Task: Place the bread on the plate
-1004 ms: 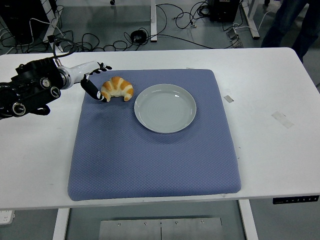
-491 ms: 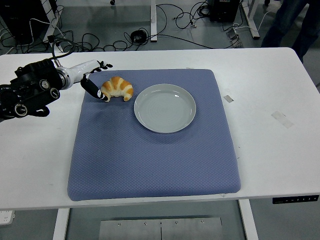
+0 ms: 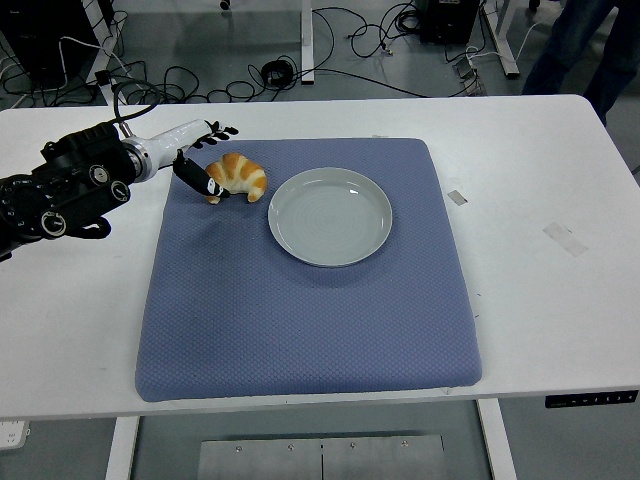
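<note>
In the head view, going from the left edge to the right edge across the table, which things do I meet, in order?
Black left arm → left hand → golden croissant → round pale grey plate → small strips of tape on the white table, the croissant and the plate on the blue quilted mat.

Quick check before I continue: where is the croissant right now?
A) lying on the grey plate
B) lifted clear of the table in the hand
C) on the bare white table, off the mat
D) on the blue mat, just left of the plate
D: the croissant lies on the blue mat just left of the empty plate, with the left hand spread around its left end.
</note>
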Robot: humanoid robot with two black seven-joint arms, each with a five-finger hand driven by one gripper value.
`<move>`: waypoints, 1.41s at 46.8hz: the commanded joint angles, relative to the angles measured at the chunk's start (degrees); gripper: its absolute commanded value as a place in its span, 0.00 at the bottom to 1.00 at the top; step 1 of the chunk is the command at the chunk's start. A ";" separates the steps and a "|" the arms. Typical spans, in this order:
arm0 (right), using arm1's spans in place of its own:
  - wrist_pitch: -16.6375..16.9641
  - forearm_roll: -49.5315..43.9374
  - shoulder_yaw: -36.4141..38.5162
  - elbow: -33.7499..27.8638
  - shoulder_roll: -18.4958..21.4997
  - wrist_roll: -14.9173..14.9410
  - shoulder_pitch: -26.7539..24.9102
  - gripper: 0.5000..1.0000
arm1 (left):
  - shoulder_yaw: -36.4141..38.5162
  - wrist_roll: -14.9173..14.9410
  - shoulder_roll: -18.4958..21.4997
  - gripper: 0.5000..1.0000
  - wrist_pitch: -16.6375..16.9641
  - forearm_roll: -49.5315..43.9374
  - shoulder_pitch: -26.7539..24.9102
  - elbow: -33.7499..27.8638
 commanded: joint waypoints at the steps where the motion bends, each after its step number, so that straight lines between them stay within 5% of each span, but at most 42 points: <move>1: 0.00 0.00 0.02 -0.06 0.00 0.00 0.01 1.00 | 0.15 0.01 -0.76 0.81 0.53 -0.12 0.13 0.86; 7: 0.00 0.00 0.02 0.03 0.00 0.00 0.01 1.00 | 0.42 0.01 -1.64 0.68 1.14 -0.04 1.01 2.09; 16: 0.00 0.00 -0.06 -0.06 0.00 0.00 0.01 1.00 | 0.33 0.01 -2.52 0.64 2.02 -0.12 1.81 2.18; 29: 0.00 0.00 0.03 0.03 0.00 0.00 0.01 1.00 | -0.29 0.09 -1.99 0.00 2.02 -0.21 1.19 2.53; 37: 0.00 0.00 0.03 -0.06 0.00 0.00 0.01 1.00 | -0.99 0.18 -0.06 0.00 1.76 -3.20 -1.09 2.53; 45: 0.00 0.00 0.03 -0.06 0.00 0.00 0.01 1.00 | -1.61 1.23 0.91 0.00 -2.81 -10.92 -2.68 1.30; 66: 0.00 0.00 0.03 0.02 0.00 0.00 0.01 1.00 | -5.39 4.84 -1.20 0.00 -1.06 -14.19 -4.26 -12.06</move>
